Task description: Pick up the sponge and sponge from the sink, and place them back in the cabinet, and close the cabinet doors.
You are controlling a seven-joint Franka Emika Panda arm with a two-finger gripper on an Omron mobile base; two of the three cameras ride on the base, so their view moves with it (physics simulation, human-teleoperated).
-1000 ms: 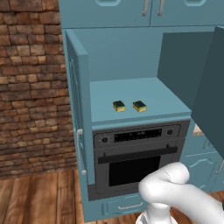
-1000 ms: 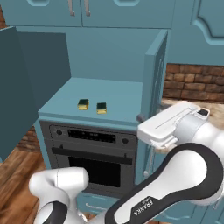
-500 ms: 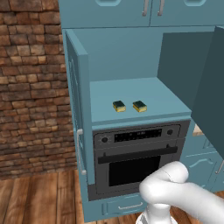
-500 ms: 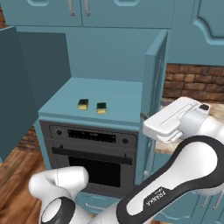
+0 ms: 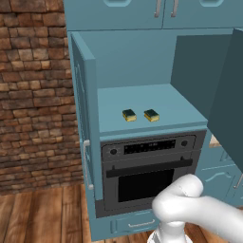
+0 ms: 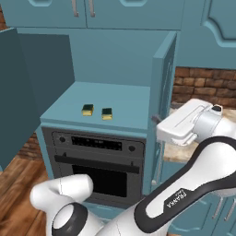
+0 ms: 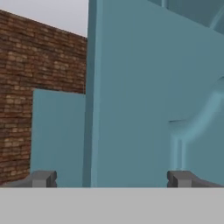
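In the left base view two sponges (image 5: 129,115) (image 5: 151,115) lie side by side on the cabinet (image 5: 142,102) shelf above the one oven (image 5: 149,171), both cabinet doors (image 5: 84,128) standing open. In the right base view the arm's white hand (image 6: 186,123) is raised just beside the right door's edge. In the hand view the gripper (image 7: 111,178) faces that door's teal panel, fingers (image 7: 43,178) spread wide and empty.

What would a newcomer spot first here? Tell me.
Two small yellow sponges with dark green tops lie side by side, apart, on the teal shelf above the black built-in oven. Both tall teal cabinet doors stand open, and the white arm's open gripper faces one door's edge.
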